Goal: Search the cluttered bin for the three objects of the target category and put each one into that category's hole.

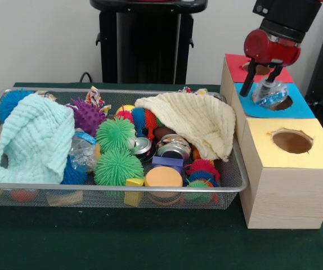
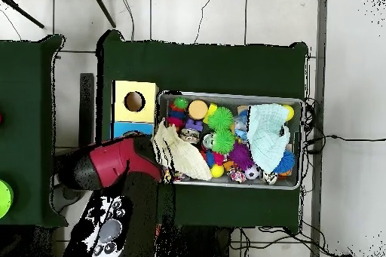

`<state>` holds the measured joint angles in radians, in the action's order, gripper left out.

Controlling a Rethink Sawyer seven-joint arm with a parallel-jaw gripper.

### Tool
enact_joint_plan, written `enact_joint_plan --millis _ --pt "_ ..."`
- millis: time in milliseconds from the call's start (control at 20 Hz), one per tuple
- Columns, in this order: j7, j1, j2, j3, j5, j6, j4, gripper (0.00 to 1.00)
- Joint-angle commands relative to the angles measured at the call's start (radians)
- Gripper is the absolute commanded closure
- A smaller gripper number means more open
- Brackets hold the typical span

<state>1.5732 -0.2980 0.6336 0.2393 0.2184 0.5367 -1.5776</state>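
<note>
In the front view my gripper (image 1: 261,80) is shut on a crushed clear plastic bottle with a blue label (image 1: 270,94). It holds the bottle just above the hole (image 1: 284,104) in the blue panel of the wooden box. A second crushed bottle (image 1: 83,151) lies in the wire mesh bin (image 1: 122,190), half under a mint cloth (image 1: 35,138). In the overhead view the red arm (image 2: 113,165) covers the gripper and the red panel; the bin (image 2: 226,95) lies to its right.
The wooden box (image 1: 279,191) has a red panel (image 1: 234,61), the blue one and a yellow one with an open hole (image 1: 292,142). The bin holds spiky balls (image 1: 116,166), metal cans (image 1: 173,147), blocks and a cream cloth (image 1: 198,121).
</note>
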Motion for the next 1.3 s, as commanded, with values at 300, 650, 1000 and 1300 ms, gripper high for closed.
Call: enact_joint_plan --millis 300,650,1000,1300 --pt "0.019 0.063 0.154 0.017 0.034 0.228 -0.034 0.0" --pt "0.045 0.07 0.14 0.002 0.052 0.211 -0.034 0.0" --pt "0.15 0.124 0.049 -0.121 -0.059 -0.001 -0.059 0.0" --pt "0.149 0.251 0.087 -0.269 -0.111 -0.268 -0.191 0.0"
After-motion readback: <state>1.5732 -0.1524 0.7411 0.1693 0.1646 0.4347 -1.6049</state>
